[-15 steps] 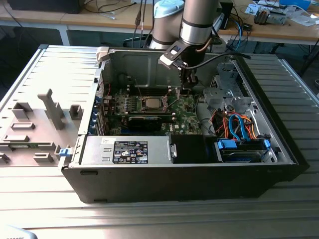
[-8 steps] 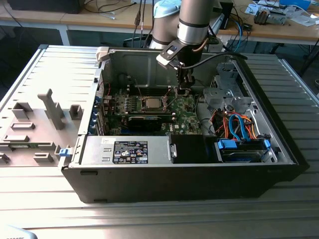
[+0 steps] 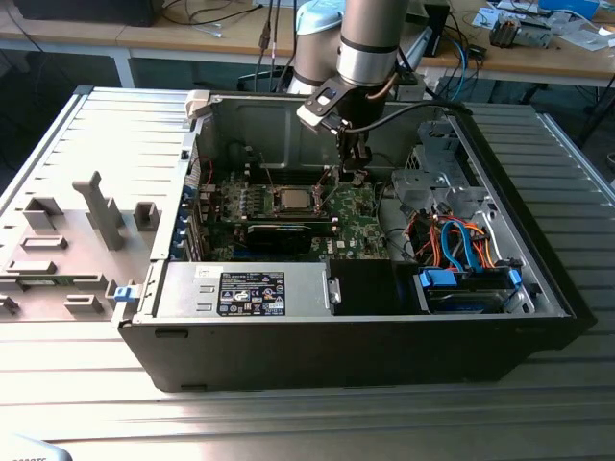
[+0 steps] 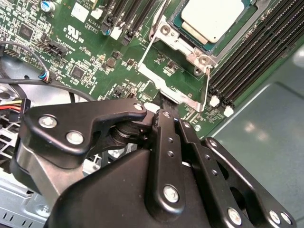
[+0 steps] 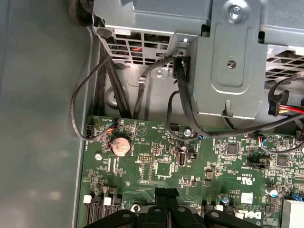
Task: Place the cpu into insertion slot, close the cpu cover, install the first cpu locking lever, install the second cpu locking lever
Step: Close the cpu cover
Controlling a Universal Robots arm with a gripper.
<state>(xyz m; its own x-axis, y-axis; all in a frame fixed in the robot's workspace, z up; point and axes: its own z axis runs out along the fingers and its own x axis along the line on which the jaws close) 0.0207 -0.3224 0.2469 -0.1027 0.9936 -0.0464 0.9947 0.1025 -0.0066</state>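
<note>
The chip (image 4: 213, 19) lies beside the open metal cover (image 4: 173, 42). In the exterior view the claw (image 3: 352, 177), pinched together, hangs at the chip's two o'clock.

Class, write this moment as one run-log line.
cpu: seated | cpu cover: open beside cpu | gripper: low at cover's edge, near lever wire
</note>
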